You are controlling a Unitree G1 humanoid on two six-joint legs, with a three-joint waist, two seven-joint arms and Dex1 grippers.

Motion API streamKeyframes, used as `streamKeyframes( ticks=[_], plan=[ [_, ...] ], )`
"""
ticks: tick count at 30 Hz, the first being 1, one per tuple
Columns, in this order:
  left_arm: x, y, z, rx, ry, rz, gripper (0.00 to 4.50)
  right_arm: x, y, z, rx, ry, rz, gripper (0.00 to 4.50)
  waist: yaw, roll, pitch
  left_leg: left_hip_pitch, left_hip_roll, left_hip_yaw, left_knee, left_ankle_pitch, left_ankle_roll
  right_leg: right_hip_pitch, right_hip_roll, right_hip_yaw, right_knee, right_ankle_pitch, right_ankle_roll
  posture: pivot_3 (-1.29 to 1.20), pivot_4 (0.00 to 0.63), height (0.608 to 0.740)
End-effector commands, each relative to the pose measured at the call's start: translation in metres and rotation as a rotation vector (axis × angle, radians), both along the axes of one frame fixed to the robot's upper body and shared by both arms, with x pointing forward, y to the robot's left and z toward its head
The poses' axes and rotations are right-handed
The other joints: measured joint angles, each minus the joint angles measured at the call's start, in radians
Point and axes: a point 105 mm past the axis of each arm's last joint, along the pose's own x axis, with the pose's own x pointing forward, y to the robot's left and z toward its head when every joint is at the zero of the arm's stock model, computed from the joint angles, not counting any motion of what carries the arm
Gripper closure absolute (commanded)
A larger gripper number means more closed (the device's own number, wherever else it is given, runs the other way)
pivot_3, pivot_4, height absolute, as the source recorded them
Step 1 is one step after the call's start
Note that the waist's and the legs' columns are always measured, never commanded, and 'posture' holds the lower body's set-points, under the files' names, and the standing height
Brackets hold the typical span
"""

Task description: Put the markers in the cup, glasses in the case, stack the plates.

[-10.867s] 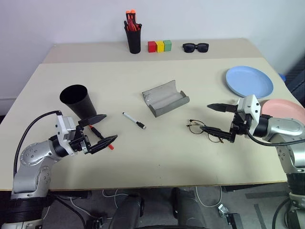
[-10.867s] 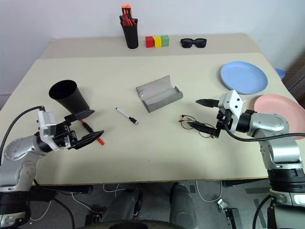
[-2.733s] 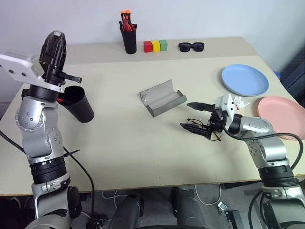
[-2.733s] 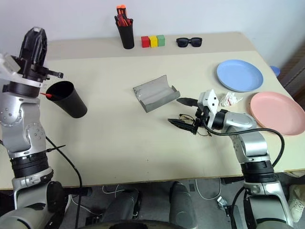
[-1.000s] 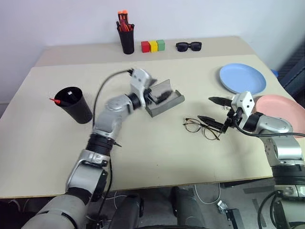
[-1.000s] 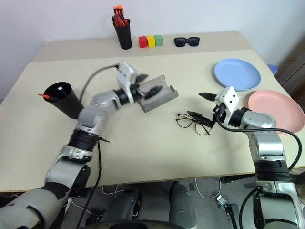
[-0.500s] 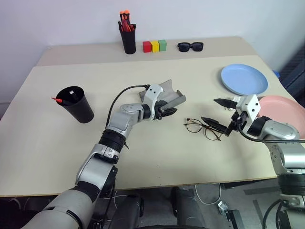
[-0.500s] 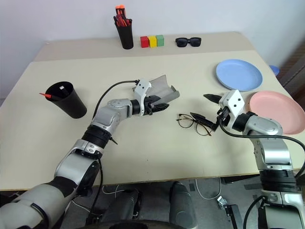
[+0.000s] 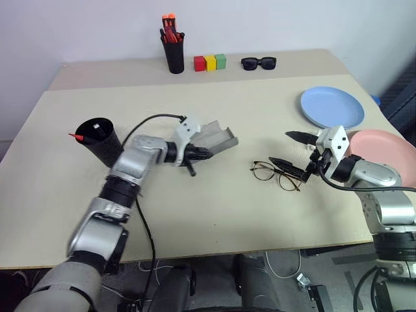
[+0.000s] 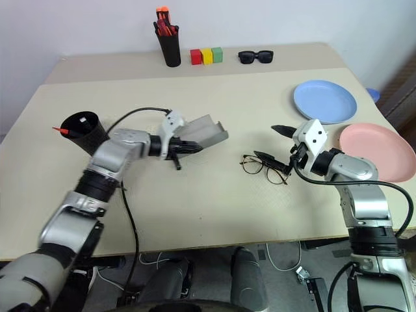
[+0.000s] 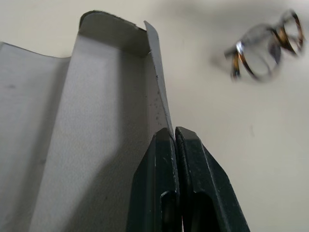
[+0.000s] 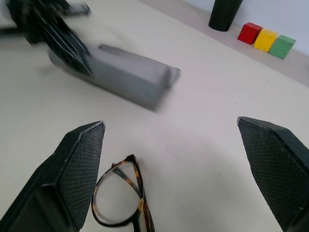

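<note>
The grey case [image 9: 213,137] lies open near the table's middle, and my left gripper [image 9: 197,154] is shut on the thin edge of its wall [image 11: 157,87]. The wire-frame glasses [image 9: 275,174] lie on the table to the right, just below my right gripper [image 9: 281,148], whose fingers stand wide open. The black cup [image 9: 99,140] stands at the left with the red marker [image 9: 75,137] poking over its rim and a white marker end [image 9: 96,122] inside. The blue plate [image 9: 331,107] and pink plate [image 9: 385,147] lie side by side at the right.
At the back stand a black pen holder with orange-red pens [image 9: 173,49], three coloured blocks [image 9: 209,62] and black sunglasses [image 9: 259,63]. A black cable [image 9: 153,119] loops above my left forearm. The pink plate reaches the table's right edge.
My left gripper has shut on the case's edge and drawn back to the left, dragging and turning the case with it. The right gripper and the glasses have stayed put.
</note>
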Motion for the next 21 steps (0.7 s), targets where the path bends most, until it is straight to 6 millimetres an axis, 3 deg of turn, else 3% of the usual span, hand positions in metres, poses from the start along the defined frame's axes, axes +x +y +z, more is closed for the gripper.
streamKeyframes(
  ticks=[1, 9, 18, 21],
  plan=[
    [-0.016, 0.008, 0.015, -0.017, -0.067, -0.177, 4.45, 0.002, 0.003, 0.011, 0.005, -0.051, 0.016, 0.00, 0.004, 0.000, 0.000, 0.000, 0.000, 0.000, 0.000, 0.000, 0.000, 0.000, 0.000, 0.000, 0.000, 0.000, 0.000, 0.00, 0.150, 0.740],
    [-0.046, 0.031, 0.006, 0.022, -0.076, -0.414, 4.45, 0.004, 0.007, 0.013, 0.007, -0.057, 0.033, 0.00, 0.001, 0.000, 0.000, 0.000, 0.000, 0.000, 0.000, 0.000, 0.000, 0.000, 0.000, 0.000, 0.000, 0.000, 0.000, 0.00, 0.150, 0.740],
    [-0.046, 0.034, 0.002, 0.019, -0.077, -0.450, 4.45, 0.004, 0.006, 0.012, -0.001, -0.052, 0.042, 0.00, 0.001, 0.000, 0.000, 0.000, 0.000, 0.000, 0.000, 0.000, 0.000, 0.000, 0.000, 0.000, 0.000, 0.000, 0.000, 0.00, 0.150, 0.740],
    [-0.044, 0.030, 0.005, -0.011, -0.096, -0.435, 3.16, 0.003, 0.007, 0.013, -0.004, -0.050, 0.051, 0.00, 0.001, 0.000, 0.000, 0.000, 0.000, 0.000, 0.000, 0.000, 0.000, 0.000, 0.000, 0.000, 0.000, 0.000, 0.000, 0.00, 0.150, 0.740]
  ],
)
